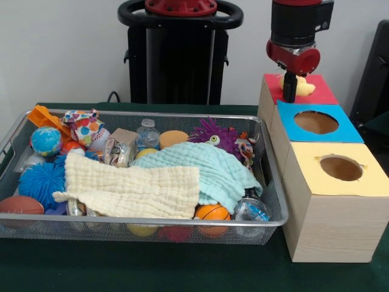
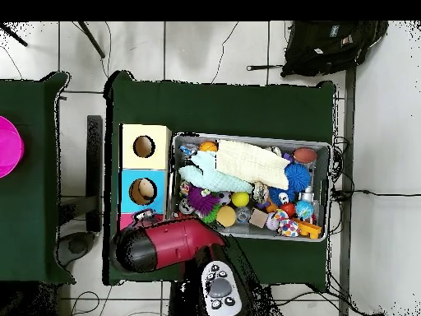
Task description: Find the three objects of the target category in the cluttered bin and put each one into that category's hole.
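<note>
One hand (image 1: 290, 96) hangs over the red top (image 1: 322, 92) of the far box, closed beside one yellow chick (image 1: 301, 87) that rests on it. The hole there is hidden. At 6 o'clock from it sit two more boxes, blue (image 1: 316, 122) and yellow (image 1: 340, 168). One wire bin (image 1: 146, 222), at 9 o'clock on the green counter (image 1: 121, 267), holds two cloths and many balls.
</note>
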